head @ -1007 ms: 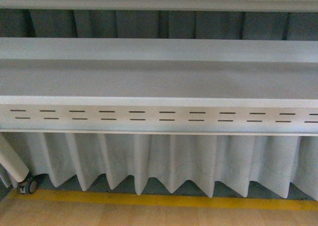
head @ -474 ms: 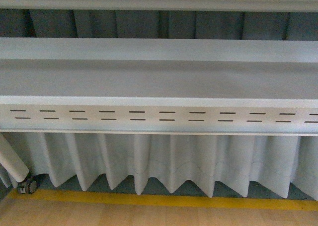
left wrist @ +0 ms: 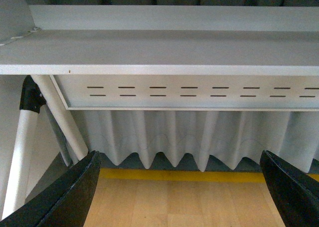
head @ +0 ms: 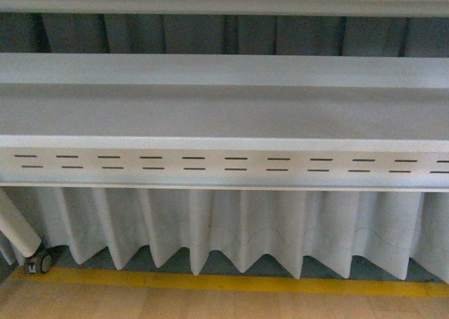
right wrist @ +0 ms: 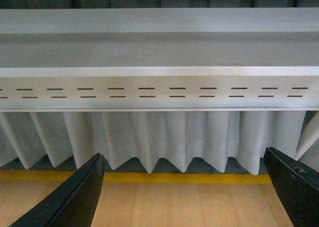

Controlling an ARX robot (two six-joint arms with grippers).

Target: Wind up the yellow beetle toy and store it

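Note:
The yellow beetle toy is out of view in every picture. My left gripper [left wrist: 179, 192] is open, its two black fingers [left wrist: 70, 197] spread wide over the wooden floor with nothing between them. My right gripper [right wrist: 184, 194] is open too, black fingers [right wrist: 79, 199] far apart and empty. Neither arm shows in the front view.
A white metal shelf unit [head: 224, 109] with a slotted front rail [head: 224, 163] fills the front view. A pleated white curtain [head: 231, 228] hangs below it. A yellow line [head: 231, 282] runs along the wooden floor. A white leg with a caster [head: 38, 261] stands at the left.

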